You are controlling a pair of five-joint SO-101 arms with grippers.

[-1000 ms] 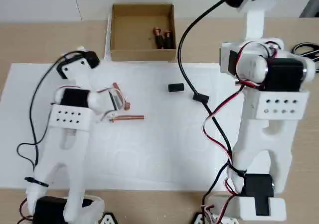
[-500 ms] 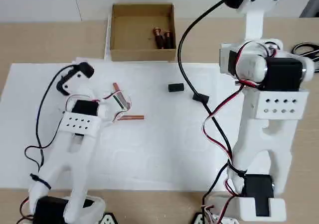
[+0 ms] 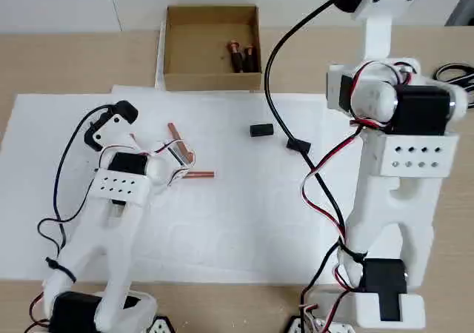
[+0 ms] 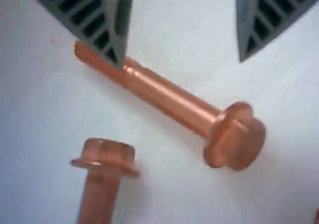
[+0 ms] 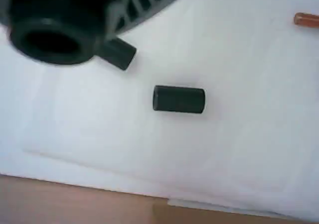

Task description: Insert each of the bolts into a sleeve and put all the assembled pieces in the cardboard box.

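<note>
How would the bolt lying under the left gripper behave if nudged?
The bolt looks like rigid metal, unlikely to bend. Lying on its round shank, it would probably roll, curving around its wider head. Its glossy surface may slip.

Shiny copper bolts (image 4: 169, 97), matte black sleeve (image 5: 178, 99), plain brown box (image 3: 211, 82). Below the box, white sheet (image 3: 244, 222) over a light tan table (image 3: 74, 59). Red, black and white wires (image 3: 326, 172) too.

A bolt (image 4: 102, 184) has its shank cut off by the left wrist view's edge.
</note>
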